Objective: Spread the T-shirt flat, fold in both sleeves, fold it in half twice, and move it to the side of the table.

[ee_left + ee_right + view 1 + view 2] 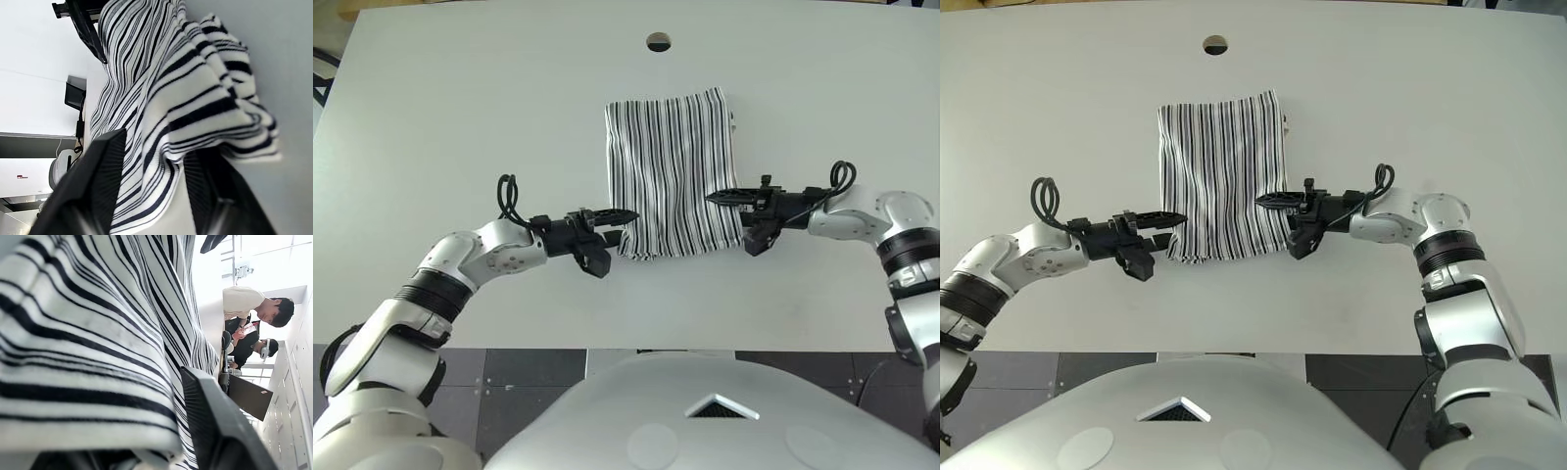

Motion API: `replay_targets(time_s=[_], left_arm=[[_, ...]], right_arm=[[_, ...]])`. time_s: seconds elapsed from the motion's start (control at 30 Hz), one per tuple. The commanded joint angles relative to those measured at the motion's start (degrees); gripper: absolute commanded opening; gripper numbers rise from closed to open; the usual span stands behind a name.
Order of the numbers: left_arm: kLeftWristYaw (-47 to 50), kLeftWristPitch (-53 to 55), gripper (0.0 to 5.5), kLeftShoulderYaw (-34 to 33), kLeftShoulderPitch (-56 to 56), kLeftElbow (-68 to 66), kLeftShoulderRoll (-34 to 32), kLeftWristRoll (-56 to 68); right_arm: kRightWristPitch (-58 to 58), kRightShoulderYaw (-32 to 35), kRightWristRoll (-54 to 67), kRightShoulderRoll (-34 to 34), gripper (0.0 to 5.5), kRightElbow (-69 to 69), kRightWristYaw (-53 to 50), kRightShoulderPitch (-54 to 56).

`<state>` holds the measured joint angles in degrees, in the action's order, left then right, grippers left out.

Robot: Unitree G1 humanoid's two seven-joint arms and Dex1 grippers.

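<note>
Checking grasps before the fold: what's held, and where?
The T-shirt: left gripper pinches its near-left corner, right gripper its right edge near the front.

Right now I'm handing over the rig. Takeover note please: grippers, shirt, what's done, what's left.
Grippers: left gripper shut on the T-shirt at its near left corner; right gripper shut on its right edge, towards the near end.
Shirt: a striped, folded rectangle in the middle of the table.
Done: sleeves folded in; number of half folds can't be told.
Left: any remaining fold, then move it to the table's side.
</note>
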<state>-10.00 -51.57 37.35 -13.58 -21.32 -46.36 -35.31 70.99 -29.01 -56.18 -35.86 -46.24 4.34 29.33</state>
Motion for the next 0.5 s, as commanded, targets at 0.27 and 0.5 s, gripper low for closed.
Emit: replay_targets(time_s=[0.27, 0.5], left_arm=[[-4.56, 1.13, 0.73, 1.92, 2.34, -3.65, 0.83, -4.84], [-36.69, 18.72, 0.1, 6.22, 13.23, 23.01, -11.89, 47.34]], right_arm=[[-1.34, -8.16, -1.16, -1.69, 0.2, -3.66, -0.74, 1.71], [-14.38, -18.82, 66.2, -12.85, 0.16, 18.14, 40.2, -9.06]])
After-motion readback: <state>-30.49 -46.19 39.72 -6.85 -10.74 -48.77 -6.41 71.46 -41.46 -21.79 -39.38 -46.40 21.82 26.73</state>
